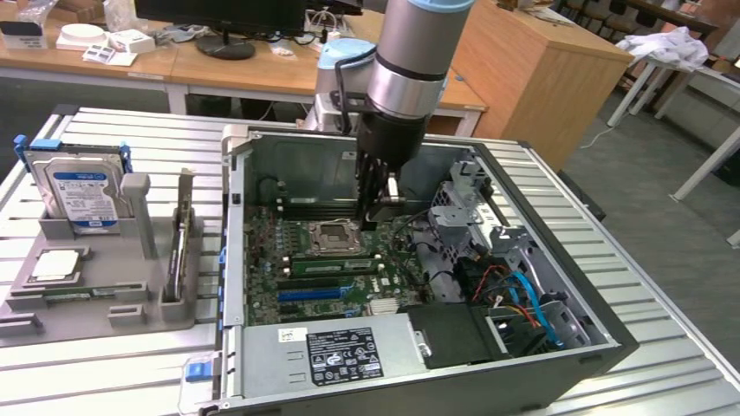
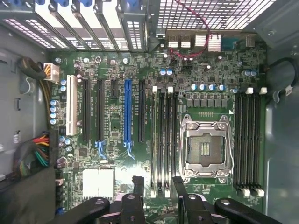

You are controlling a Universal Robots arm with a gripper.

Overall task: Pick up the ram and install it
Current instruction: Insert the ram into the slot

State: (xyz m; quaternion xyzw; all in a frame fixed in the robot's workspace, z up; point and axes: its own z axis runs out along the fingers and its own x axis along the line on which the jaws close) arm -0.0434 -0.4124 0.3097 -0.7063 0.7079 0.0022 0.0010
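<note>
Inside the open dark metal computer case [image 1: 613,342], my black fingers [image 2: 138,186] hang spread and empty above the long thin green ram stick [image 1: 329,263], seemingly seated beside the silver processor socket [image 2: 205,147], so I judge installation done, needing only a straight lift.

Nothing readable letter for letter. On the hard drive [image 1: 68,165] standing in the grey tray [image 1: 104,303]: a blue and white label [image 1: 79,198], print too fine to make out. On the power supply [image 1: 263,357] at the case's near edge: a black label [image 1: 343,355] with white lines and small symbols, none decipherable; just beside it a narrow white sticker [image 1: 286,334] with dark print, likewise illegible. On the motherboard [image 2: 210,74]: tiny white lettering near slots and socket, unreadable. On the white boxes [image 1: 116,42] on the far desk: dark marks, not legible.
</note>
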